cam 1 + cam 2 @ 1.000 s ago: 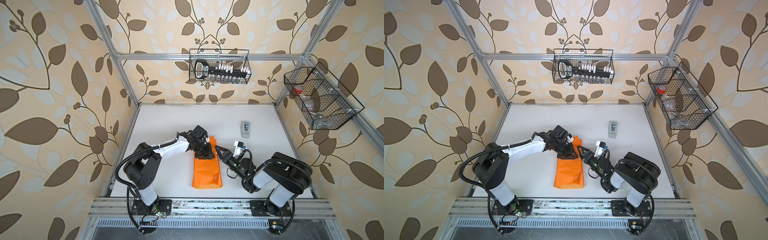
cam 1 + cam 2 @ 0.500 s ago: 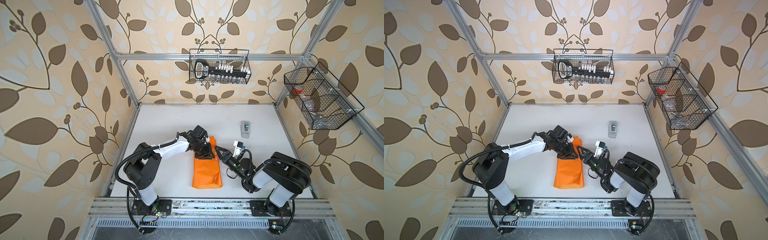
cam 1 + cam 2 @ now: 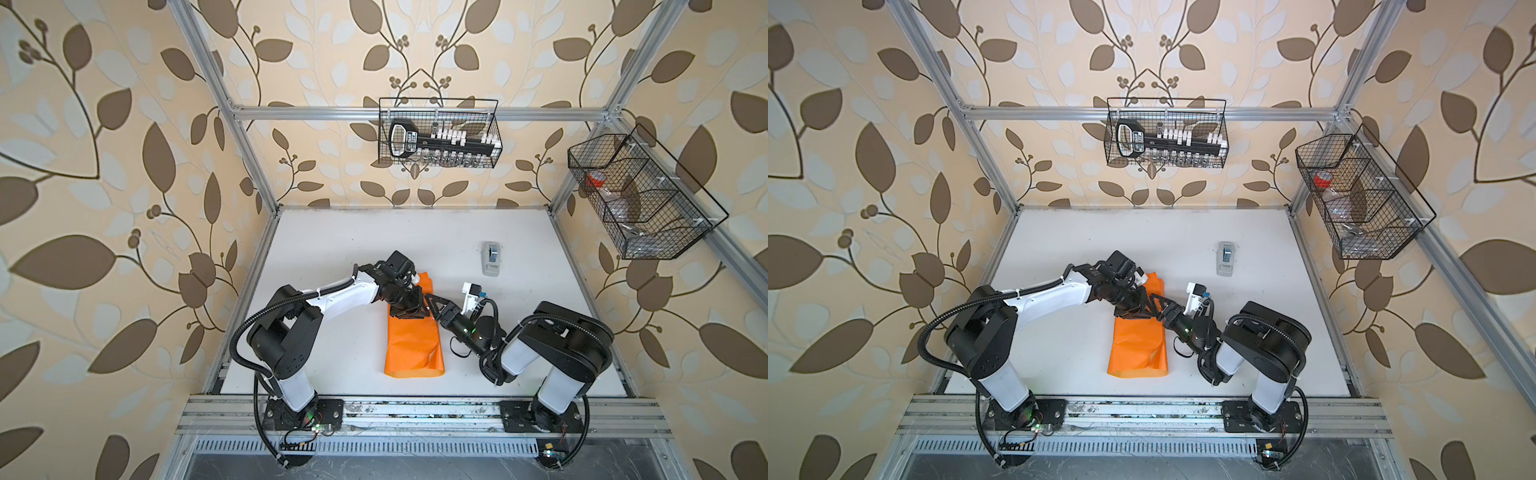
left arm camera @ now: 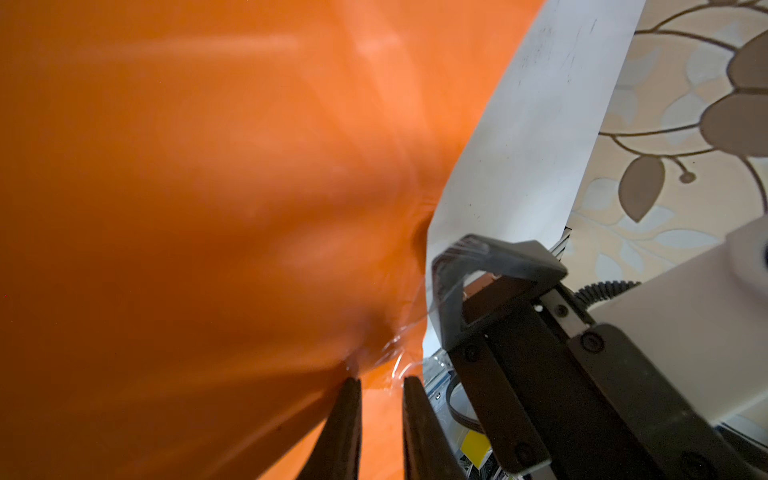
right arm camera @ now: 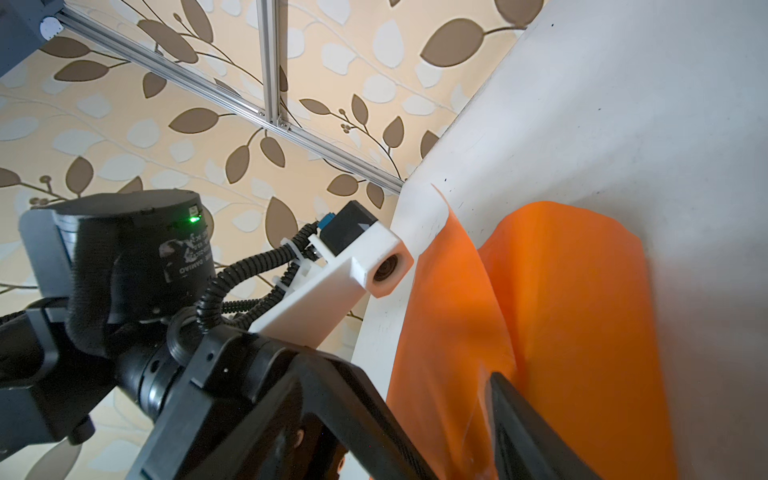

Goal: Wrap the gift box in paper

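Where the two arms are meeting: the paper (image 3: 413, 345) is lying on the table (image 3: 353, 249). It is folded over into a long, narrow bundle, one end pointing to the front rail and the other to the back wall.
Paper, far end: both grippers are sitting here, close together.
Paper, near end: it is lying free and a little wrinkled in both top views.
Left gripper (image 4: 380, 380): its fingers (image 4: 351, 415) are standing narrow, with only a slim gap between them. The tips are touching the paper, and I am not seeing anything pinched between them.
Clear film (image 4: 397, 355): a thin, crinkled piece is sitting on the paper just at the left fingertips.
Right gripper (image 3: 429, 306): it is sitting at the right edge of the paper, just beside the left gripper, with the jaws standing wide. One finger (image 5: 519, 419) is resting against the paper in the right wrist view.
Box: hidden, no view is showing it.
Dispenser (image 3: 491, 257): it is standing well apart, toward the back right of the table.
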You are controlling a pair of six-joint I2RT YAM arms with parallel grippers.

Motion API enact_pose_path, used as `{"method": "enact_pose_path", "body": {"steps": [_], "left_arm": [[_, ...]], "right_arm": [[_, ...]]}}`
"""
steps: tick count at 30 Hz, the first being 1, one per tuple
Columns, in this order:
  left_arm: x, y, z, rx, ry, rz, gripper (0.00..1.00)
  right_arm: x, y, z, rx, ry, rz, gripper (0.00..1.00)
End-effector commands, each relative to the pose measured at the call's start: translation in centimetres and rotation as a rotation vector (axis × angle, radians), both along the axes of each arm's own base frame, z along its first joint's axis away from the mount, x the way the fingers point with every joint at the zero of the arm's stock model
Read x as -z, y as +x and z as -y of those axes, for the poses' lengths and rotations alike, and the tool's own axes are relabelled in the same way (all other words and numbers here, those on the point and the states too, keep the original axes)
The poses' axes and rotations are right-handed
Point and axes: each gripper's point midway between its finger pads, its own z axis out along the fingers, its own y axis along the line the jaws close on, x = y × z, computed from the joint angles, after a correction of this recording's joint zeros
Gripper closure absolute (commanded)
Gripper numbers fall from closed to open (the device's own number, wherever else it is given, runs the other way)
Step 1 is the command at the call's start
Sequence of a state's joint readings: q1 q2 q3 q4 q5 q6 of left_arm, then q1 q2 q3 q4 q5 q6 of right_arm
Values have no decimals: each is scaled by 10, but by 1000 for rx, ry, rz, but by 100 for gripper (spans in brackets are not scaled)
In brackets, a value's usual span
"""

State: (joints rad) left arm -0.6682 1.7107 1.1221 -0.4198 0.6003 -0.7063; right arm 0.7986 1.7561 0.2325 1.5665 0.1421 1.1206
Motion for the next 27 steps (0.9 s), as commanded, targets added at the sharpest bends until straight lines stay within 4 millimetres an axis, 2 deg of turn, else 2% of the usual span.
{"method": "enact_pose_path", "body": {"steps": [1,19,27], "left_arm": [[53,-19,-22,-2,167,-75,79],[56,-19,-21,13,167,-81,79],[56,-20,-19,24,160,-80,79]], "right_arm": [[-8,3,-1,21,10,38,29],[11,-1,9,84,-53,16,28],[15,-2,7,85,-60,8,28]]}}
